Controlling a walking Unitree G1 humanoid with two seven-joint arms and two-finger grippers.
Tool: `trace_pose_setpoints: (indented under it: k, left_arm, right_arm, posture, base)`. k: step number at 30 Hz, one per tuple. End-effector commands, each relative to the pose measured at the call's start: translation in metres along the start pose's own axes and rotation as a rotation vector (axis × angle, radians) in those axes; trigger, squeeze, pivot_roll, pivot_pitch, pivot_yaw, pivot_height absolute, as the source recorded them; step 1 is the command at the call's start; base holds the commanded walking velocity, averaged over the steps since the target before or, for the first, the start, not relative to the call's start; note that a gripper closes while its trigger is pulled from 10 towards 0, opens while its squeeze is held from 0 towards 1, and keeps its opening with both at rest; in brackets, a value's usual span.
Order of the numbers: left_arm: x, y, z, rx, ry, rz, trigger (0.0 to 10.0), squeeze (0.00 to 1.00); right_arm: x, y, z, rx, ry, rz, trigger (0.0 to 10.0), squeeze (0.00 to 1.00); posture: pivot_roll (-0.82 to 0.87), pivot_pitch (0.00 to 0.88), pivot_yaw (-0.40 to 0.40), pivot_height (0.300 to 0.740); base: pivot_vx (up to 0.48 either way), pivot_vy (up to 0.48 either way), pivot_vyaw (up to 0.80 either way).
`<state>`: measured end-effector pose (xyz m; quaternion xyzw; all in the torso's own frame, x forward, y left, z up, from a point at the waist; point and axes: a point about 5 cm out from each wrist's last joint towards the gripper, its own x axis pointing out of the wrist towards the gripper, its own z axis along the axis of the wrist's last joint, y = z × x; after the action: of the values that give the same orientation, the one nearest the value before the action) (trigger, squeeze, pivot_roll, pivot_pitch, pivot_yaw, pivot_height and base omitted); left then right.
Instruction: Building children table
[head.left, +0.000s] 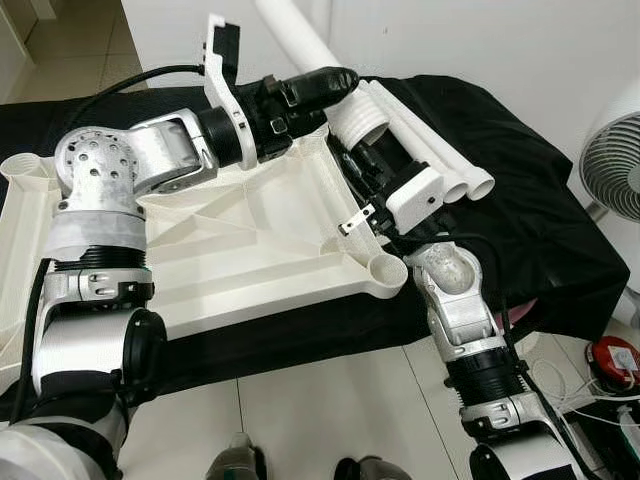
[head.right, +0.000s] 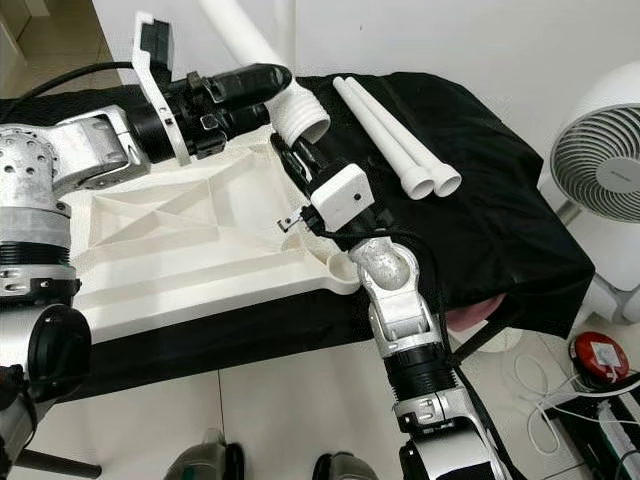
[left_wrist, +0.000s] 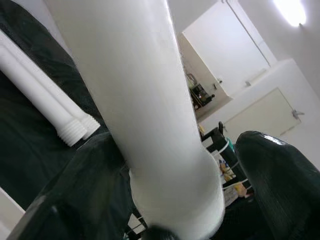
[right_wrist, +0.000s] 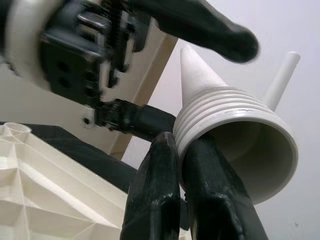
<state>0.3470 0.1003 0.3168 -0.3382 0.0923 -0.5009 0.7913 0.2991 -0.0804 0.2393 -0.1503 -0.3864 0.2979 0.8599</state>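
Tabletop (head.right: 190, 250), white plastic, lies underside up on the black-draped worktop (head.right: 500, 230), ribs showing, w/ a leg socket (head.right: 340, 268) at its near corner by the right arm. Left tool (head.right: 262, 80) is open around a white leg tube (head.right: 245, 45) just above its threaded end (head.right: 300, 118), tube slanting up toward 11 o'clock. Right tool (right_wrist: 187, 165) sits under that threaded end, fingers clamping the wall of the ribbed collar, one inside and one outside, as far as I can tell. Two spare legs (head.right: 395, 135) lie side by side at approx 2 o'clock from the tabletop. Risks, imo: tube is held near one end only, so it could swing or slip thru the fingers; right tool's contact looks thin, may skid off the threads; if the end meets a socket tilted, threads could cross or jam; a hard push could slide the tabletop on the cloth.
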Motion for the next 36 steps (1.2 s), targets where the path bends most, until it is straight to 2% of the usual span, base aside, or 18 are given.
trace_pose_setpoints:
  k: [1,5,7,9,12,15,19,22,24,28,36]
  left_arm:
    - [0.003,-0.02,0.001,0.018,0.009,-0.348,10.0,0.0]
    - [0.01,-0.01,0.0,-0.006,0.001,-0.295,10.0,0.0]
    - [0.01,-0.01,0.0,-0.006,0.001,-0.295,10.0,0.0]
    - [0.014,0.002,-0.001,-0.011,0.002,-0.24,10.0,0.0]
    - [0.015,0.011,-0.002,-0.012,0.001,-0.199,10.0,0.0]
    - [0.015,0.015,-0.001,-0.01,-0.004,-0.175,10.0,0.0]
    - [0.014,0.028,0.005,0.003,-0.018,-0.107,10.0,0.0]
    - [0.013,0.031,0.007,0.009,-0.021,-0.093,10.0,0.0]
    - [0.012,0.038,0.011,0.03,-0.031,-0.051,10.0,0.0]
    - [0.012,0.041,0.015,0.045,-0.04,-0.019,10.0,0.0]
    - [0.013,0.038,0.02,0.06,-0.042,-0.036,10.0,0.0]
  right_arm:
    - [0.001,0.007,0.002,0.001,-0.005,0.031,10.0,0.0]
    - [-0.006,0.015,0.003,0.027,0.012,0.033,10.0,0.0]
    - [-0.006,0.015,0.003,0.027,0.012,0.033,10.0,0.0]
    - [-0.014,0.021,0.005,0.035,0.03,0.011,10.0,0.0]
    - [-0.021,0.025,0.006,0.038,0.046,-0.017,10.0,0.0]
    - [-0.026,0.026,0.007,0.037,0.055,-0.028,10.0,0.0]
    - [-0.044,0.03,0.007,-0.001,0.09,-0.057,10.0,0.0]
    - [-0.047,0.031,0.007,-0.006,0.098,-0.068,10.0,0.0]
    - [-0.056,0.03,0.008,-0.018,0.11,-0.088,10.0,0.0]
    - [-0.063,0.031,0.009,-0.042,0.119,-0.066,10.0,0.0]
    - [-0.068,0.034,0.009,-0.062,0.132,-0.025,10.0,0.0]
  posture:
    - [-0.01,0.076,0.003,0.74]
    - [-0.01,0.095,0.006,0.74]
    - [-0.01,0.095,0.006,0.74]
    - [-0.02,0.109,0.007,0.74]
    - [-0.02,0.109,0.007,0.74]
    - [-0.01,0.118,0.006,0.74]
    - [-0.02,0.117,0.006,0.74]
    - [-0.02,0.117,0.006,0.74]
    - [-0.02,0.11,0.007,0.74]
    - [-0.02,0.105,0.009,0.74]
    - [-0.02,0.101,0.009,0.74]
  base:
    - [0.0,0.0,0.0]
    - [0.0,0.0,0.0]
    - [0.0,0.0,0.0]
    - [0.0,0.0,0.0]
    - [0.0,0.0,0.0]
    - [0.0,0.0,0.0]
    - [0.0,0.0,0.0]
    - [0.0,0.0,0.0]
    - [0.0,0.0,0.0]
    - [0.0,0.0,0.0]
    - [0.0,0.0,0.0]
